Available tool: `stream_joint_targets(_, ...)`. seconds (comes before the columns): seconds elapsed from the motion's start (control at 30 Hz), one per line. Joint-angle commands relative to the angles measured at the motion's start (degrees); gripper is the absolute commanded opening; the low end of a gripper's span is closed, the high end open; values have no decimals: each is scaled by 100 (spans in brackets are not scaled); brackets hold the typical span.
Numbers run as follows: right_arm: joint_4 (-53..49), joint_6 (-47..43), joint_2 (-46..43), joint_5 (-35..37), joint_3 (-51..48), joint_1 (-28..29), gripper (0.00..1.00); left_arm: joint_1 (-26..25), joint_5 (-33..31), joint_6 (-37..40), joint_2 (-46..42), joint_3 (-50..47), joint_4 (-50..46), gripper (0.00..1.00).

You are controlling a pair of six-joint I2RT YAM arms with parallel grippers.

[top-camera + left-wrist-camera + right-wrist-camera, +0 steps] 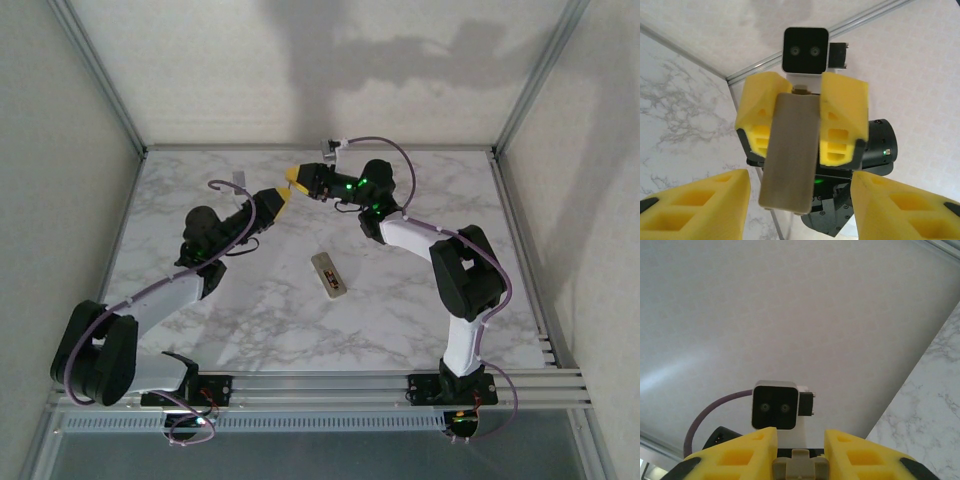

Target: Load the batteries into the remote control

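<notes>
The remote control [329, 275] is laid flat on the marble table [250, 320], pale with a tan middle. Dark marks are seen at its near end, too small to be identified. Beyond the remote, toward the far left, the two grippers are set tip to tip. A flat tan panel [792, 150] is pinched between the fingers of the right gripper [296, 178]. The left gripper [281, 201] is held spread, its fingers [700, 200] parted either side of the panel's free end, with a gap seen on each side.

Table [250, 330] white, grey-veined marble; fingers [842, 120] yellow; panel [792, 150] dull taupe; cable [715, 405] purple.
</notes>
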Motion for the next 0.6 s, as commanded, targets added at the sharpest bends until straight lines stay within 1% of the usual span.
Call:
stream_joint_targets(0.0,287,63,-28,-93,197,60,30,36,125,-50,45,120,330,54)
stream_joint_targets(0.1,287,62,-29,-94,197,75,30,37,125,-29,67,175,307,54)
stream_joint_targets(0.3,287,62,-16,-120,187,92,30,48,89,-28,107,216,365,49)
stream_joint_targets(0.57,287,70,-3,-141,205,107,31,51,50,26,178,270,342,35)
